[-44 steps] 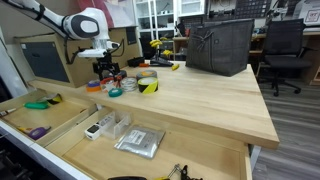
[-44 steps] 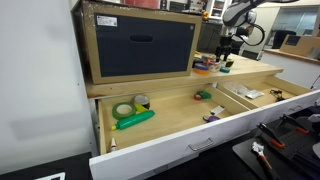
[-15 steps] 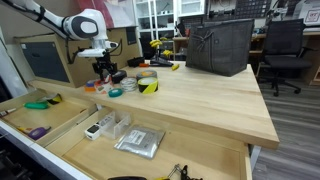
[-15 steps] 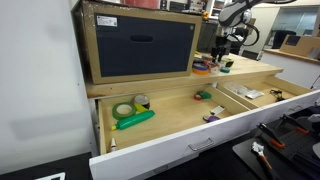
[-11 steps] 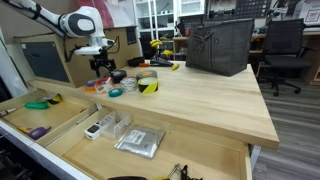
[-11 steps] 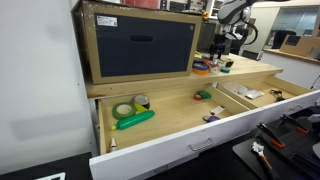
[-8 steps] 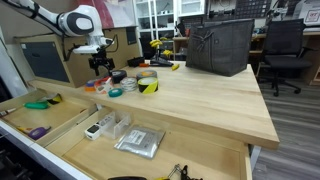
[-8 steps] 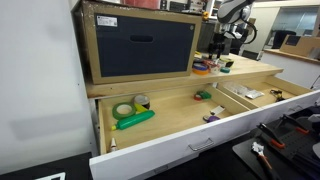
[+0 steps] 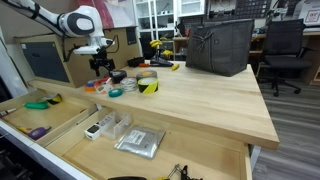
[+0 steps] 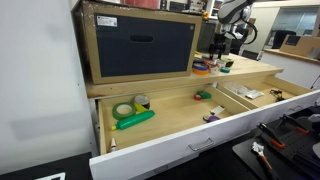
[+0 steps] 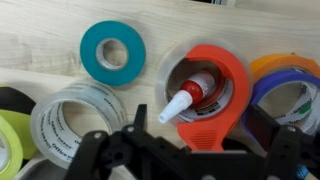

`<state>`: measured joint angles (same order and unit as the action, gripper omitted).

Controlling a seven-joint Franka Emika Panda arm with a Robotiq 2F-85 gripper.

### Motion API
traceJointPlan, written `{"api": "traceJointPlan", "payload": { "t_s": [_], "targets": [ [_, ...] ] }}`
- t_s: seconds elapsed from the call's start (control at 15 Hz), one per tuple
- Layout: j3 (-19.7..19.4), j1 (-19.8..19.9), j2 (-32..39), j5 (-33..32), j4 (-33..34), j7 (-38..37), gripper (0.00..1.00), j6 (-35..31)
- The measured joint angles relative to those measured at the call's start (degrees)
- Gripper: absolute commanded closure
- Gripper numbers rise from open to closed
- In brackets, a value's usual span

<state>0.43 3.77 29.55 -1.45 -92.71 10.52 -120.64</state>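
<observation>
My gripper (image 9: 100, 65) hangs open and empty just above a cluster of tape rolls at the far end of the wooden bench top; it also shows in an exterior view (image 10: 222, 52). In the wrist view the jaws (image 11: 190, 142) straddle an orange tape dispenser (image 11: 225, 95) with a white-nozzled, red-capped tube (image 11: 185, 98) lying in its core. A teal roll (image 11: 112, 52) lies beyond it. A clear roll (image 11: 75, 120) sits to its left and a blue-and-orange roll (image 11: 292, 85) to its right.
A yellow-black striped roll (image 9: 148, 86) lies beside the cluster. A large dark bin (image 9: 218, 45) stands at the back of the bench (image 9: 210, 105). Open drawers below hold a green tape roll (image 10: 124, 109), a green squeeze bottle (image 10: 135, 119) and small items (image 9: 138, 142).
My gripper has risen a little and shifted slightly away from the tape cluster. The rolls have not moved.
</observation>
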Motion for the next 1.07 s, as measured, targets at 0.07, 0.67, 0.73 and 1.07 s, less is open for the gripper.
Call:
{"api": "traceJointPlan", "payload": {
  "t_s": [0.07, 0.67, 0.73, 1.07],
  "targets": [
    [-0.08, 0.2, 0.0, 0.0, 0.0, 0.01, 0.0, 0.0],
    [0.08, 2.23, 0.99, 2.61, 0.21, 2.66, 0.0, 0.0],
    [0.2, 2.55, 1.36, 3.48, 0.38, 2.86, 0.0, -0.01],
    [0.42, 4.48, 3.47, 8.29, 2.1, 2.9, 0.0, -0.02]
  ]
}}
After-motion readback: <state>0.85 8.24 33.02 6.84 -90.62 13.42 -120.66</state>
